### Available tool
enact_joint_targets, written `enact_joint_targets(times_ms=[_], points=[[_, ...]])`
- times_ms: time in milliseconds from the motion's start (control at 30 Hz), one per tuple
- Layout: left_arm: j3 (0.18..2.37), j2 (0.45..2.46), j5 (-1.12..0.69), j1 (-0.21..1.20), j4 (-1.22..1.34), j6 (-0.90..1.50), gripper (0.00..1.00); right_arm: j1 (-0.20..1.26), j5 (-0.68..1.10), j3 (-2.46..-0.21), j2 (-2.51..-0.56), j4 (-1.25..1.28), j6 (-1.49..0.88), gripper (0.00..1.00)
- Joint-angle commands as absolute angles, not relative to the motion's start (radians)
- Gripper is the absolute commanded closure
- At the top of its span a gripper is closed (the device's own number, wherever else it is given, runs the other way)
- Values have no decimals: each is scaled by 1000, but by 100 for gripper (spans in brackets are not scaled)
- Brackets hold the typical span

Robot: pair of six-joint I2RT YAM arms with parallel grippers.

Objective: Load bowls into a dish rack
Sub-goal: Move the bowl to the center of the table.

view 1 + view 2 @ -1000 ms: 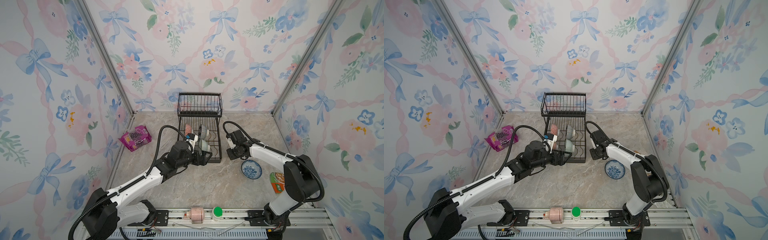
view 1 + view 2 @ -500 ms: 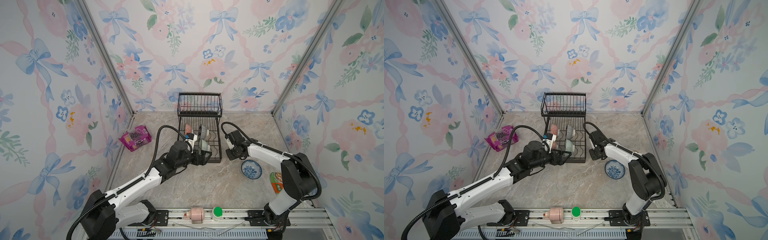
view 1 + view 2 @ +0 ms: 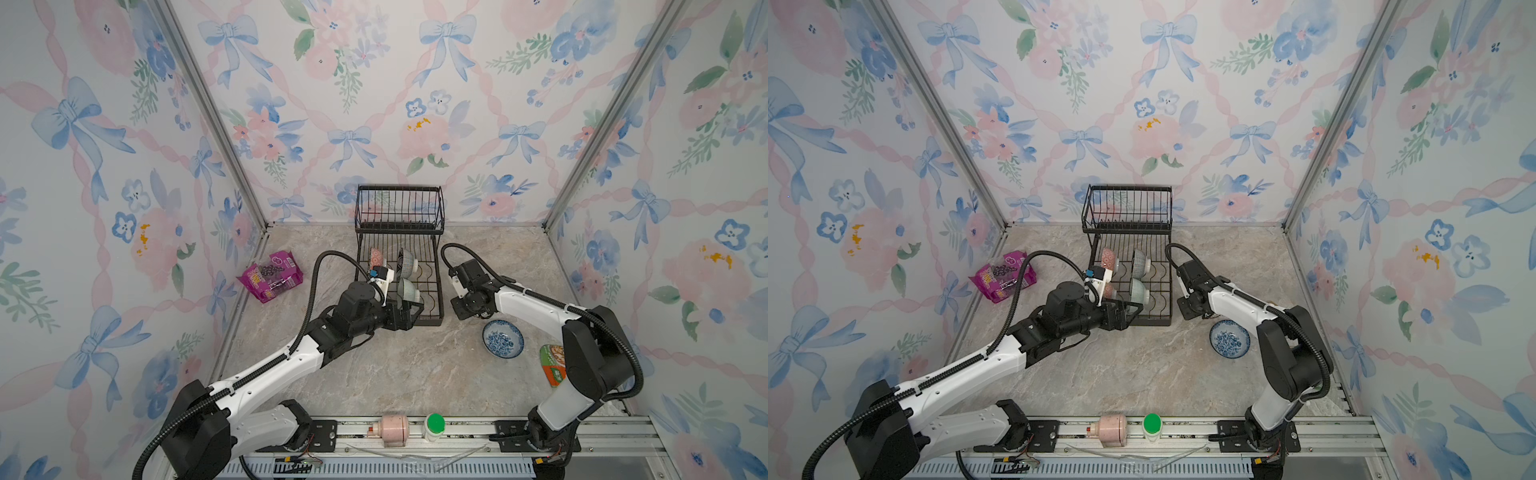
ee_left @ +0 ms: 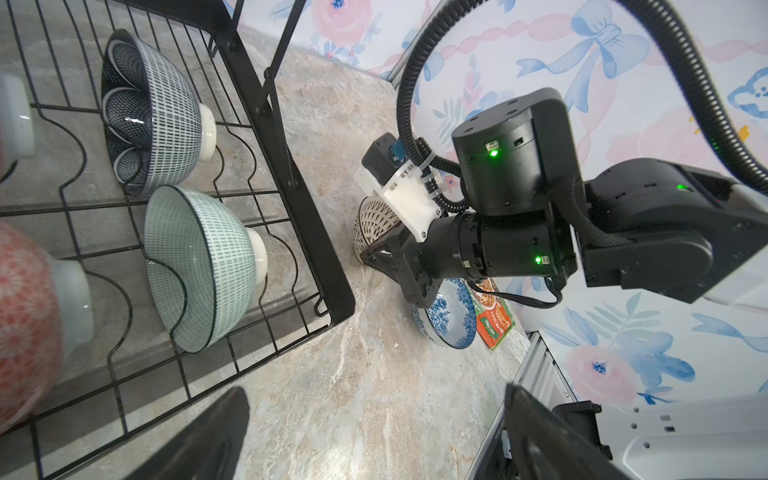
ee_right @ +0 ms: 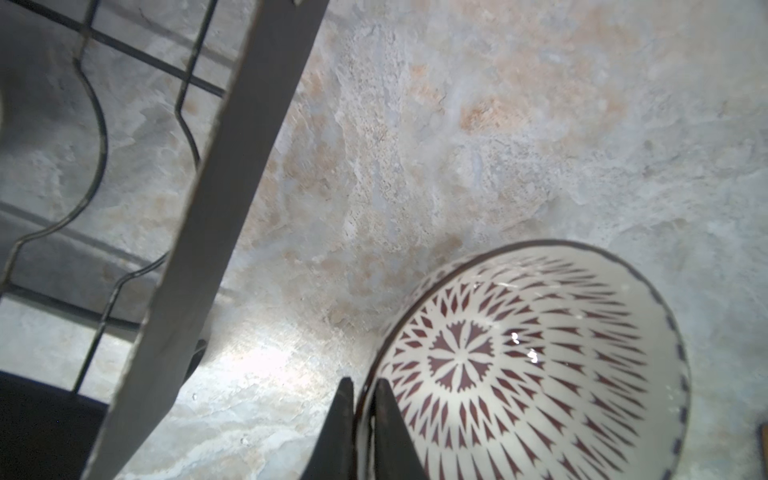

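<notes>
Though well apart from everything else, lies flat by the far-left wall: a purple snack pouch (image 3: 270, 276) on the tabletop (image 3: 395, 374). Next, the left gripper (image 3: 411, 309) at the near left corner of the dish rack (image 3: 399, 212) — fingers (image 4: 199, 440) spread wide, holding nothing. In the rack's lower slotted tier, four bowls on edge between the wavy wires: at the left, a far pink-red bowl (image 3: 376, 254) and a near pink-red bowl (image 3: 1109, 291), the latter mostly hidden behind the left wrist; just right of them, a dark petal bowl (image 3: 407, 262) with lattice outside at the back and a mint green bowl (image 3: 409, 289) in front of it. Just right of the rack, the right gripper (image 5: 361, 395) clamped on the rim of a cream starburst bowl (image 5: 519, 365) — one finger inside, one outside. Tilted, low beside the rack's right edge; on the tabletop or lifted, cannot tell. Further right, a blue floral bowl (image 3: 503, 338) upright on the tabletop, near that gripper but apart. Last, a green and orange packet (image 3: 552, 365), partly behind the right arm.
</notes>
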State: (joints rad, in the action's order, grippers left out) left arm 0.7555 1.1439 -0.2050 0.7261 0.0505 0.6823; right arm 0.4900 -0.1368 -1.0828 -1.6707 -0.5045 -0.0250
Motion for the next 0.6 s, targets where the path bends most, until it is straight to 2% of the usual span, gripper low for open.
enact_joint_targets(times_ms=[0, 233, 567], points=[[744, 1155, -206, 737, 66, 689, 2, 535, -103, -1088, -1663, -519, -23, 90], [749, 1183, -212, 742, 75, 686, 2, 567, -91, -1068, -1660, -518, -26, 90], [744, 1169, -202, 746, 60, 684, 2, 581, -94, -1061, -1660, -511, -37, 82]])
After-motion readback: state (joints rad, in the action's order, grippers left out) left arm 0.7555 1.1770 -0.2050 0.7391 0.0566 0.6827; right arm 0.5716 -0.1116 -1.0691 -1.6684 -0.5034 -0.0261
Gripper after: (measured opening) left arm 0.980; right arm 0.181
